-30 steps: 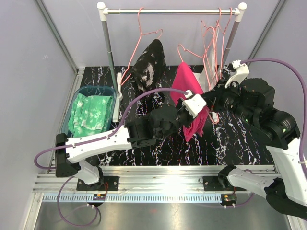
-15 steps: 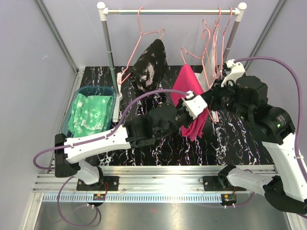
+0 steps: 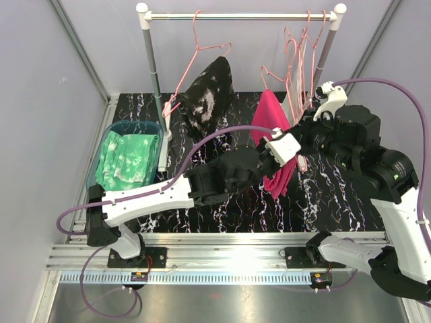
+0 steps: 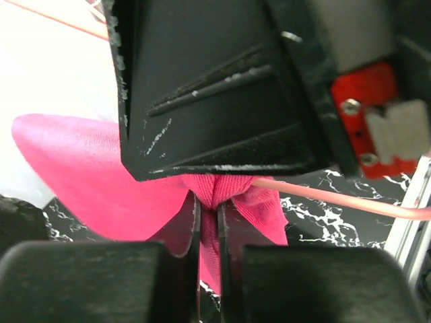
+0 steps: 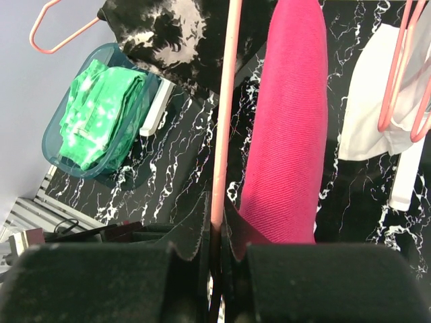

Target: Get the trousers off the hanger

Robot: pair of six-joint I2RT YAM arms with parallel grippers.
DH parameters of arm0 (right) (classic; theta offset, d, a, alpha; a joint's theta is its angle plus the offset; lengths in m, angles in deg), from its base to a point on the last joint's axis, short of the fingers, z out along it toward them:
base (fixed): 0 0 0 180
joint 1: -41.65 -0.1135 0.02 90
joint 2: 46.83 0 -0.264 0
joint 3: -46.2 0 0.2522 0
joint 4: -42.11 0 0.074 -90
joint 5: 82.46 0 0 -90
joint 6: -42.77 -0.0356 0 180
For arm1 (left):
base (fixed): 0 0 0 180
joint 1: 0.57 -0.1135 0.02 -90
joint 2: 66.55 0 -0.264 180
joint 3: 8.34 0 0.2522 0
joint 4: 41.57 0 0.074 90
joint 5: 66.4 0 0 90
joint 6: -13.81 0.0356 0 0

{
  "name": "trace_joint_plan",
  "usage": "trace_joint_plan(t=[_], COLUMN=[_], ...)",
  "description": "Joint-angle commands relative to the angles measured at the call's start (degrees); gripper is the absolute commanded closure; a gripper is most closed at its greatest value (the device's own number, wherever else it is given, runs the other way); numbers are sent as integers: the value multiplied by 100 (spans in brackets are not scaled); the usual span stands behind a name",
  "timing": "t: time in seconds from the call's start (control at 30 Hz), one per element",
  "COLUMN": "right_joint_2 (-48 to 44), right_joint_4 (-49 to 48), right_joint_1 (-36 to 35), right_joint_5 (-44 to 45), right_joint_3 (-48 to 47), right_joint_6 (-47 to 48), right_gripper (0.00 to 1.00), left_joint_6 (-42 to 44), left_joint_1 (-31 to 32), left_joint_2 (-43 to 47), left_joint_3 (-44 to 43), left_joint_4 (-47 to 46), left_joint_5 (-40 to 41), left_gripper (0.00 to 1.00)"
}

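Currently freeing soft magenta pink trousers (image 5: 289, 134) from thin pink wire hanger (image 5: 225, 108).
Left gripper (image 4: 209, 215) pinches cloth, right gripper (image 5: 214, 232) clamps wire; pull steadily.

Magenta trousers (image 3: 271, 118), black white-speckled trousers (image 3: 209, 94), mint-green trousers (image 3: 126, 160), pink hanger (image 5: 227, 101), black white-veined tabletop (image 3: 323, 195).

White-and-black arms (image 3: 145, 198), purple cables (image 3: 229, 131), black left claw (image 4: 209, 222).

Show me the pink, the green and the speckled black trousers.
pink trousers (image 5: 289, 134): right wrist view, middle of the fold.
green trousers (image 3: 126, 160): top external view, centre.
speckled black trousers (image 3: 207, 97): top external view, centre.
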Motion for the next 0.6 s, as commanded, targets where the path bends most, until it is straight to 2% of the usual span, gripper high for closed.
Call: trace_joint_plan(t=[0.0,0.17,0.3,0.57], right_joint_2=[-190,-331,-498,-849], right_joint_4=[-1032,-1067,-1172,-1278], right_joint_1=[-13,-13,-13,-13], right_joint_5=[-113,28,273,546], right_joint_3=[-460,-74,574,1736], right_joint_6=[17,79,97,0], right_gripper=[100,100,100,100], left_joint_6=[9,18,-105,18], left_joint_1=[7,7,25,174], left_joint_2=[37,239,615,1328], left_joint_3=[-68,-42,37,2], left_joint_4=[-465,-492,-623,-773], left_joint_5=[155,155,540,735], left_gripper=[100,100,100,100])
